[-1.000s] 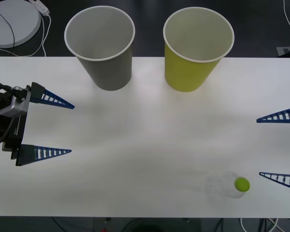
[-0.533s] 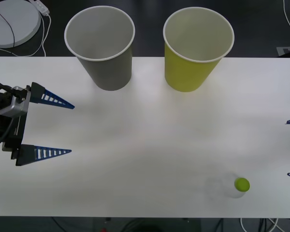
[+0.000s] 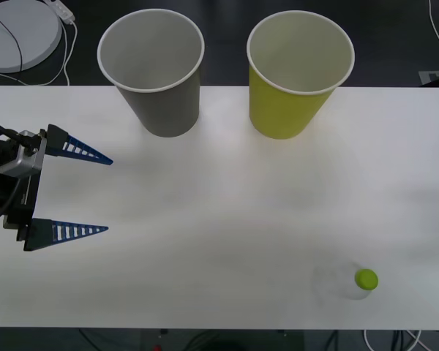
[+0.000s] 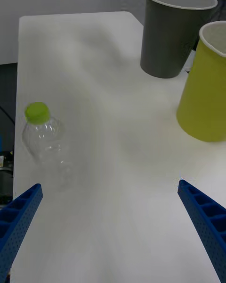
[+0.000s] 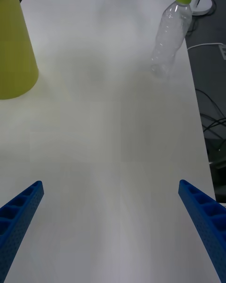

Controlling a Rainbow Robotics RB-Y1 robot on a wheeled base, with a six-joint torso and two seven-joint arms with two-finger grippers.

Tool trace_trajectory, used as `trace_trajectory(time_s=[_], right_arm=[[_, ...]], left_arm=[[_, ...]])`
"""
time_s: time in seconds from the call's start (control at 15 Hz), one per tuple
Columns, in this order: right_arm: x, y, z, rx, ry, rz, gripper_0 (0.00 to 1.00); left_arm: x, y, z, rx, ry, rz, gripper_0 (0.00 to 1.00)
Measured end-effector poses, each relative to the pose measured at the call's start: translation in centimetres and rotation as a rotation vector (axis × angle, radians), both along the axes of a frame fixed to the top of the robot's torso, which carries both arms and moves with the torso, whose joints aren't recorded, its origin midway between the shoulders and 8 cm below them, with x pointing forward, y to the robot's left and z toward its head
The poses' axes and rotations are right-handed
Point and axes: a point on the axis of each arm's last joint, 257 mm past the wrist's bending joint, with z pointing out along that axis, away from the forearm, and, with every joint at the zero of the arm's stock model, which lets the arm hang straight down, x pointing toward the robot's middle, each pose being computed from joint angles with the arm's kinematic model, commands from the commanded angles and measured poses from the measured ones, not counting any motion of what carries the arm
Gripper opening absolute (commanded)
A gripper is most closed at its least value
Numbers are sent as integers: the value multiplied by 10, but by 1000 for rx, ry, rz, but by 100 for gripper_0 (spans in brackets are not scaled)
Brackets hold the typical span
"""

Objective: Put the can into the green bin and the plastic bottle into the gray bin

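- White table fills most of the front view, with dark floor behind it along the top edge and a round pale disc with a cable in the upper left corner.
- Gray bin stands upright at the table's far edge, upper left of centre in the front view; its pale inside looks empty.
- Green bin stands upright just to the right of the gray one, apart from it, also at the far edge; nothing shows inside it.
- Bottle stands upright near the table's front edge, lower right of the front view, seen from above with its lime cap on top; it is well apart from both bins.
- Left gripper sits at the left edge of the front view, mid-height, over the table; its two blue fingers are spread wide and hold nothing.
- Left wrist view looks across the table to the bottle, which stands at the upper right, and part of the green bin at the upper left.
- Right gripper shows in its own wrist view with blue fingers set wide apart at the two lower corners, empty; the bottle stands on the table at the left of that frame, the bins at the upper right.
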Motion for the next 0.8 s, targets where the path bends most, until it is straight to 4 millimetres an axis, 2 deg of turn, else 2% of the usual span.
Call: trace_trajectory(time_s=[0.27,0.8], right_arm=[[-3,-22,-14,-23,-23,-33,100],[-22,-22,-65,40,89,-61,100]], left_arm=[[0,0,0,0,0,0,100],[0,0,0,0,0,0,100]])
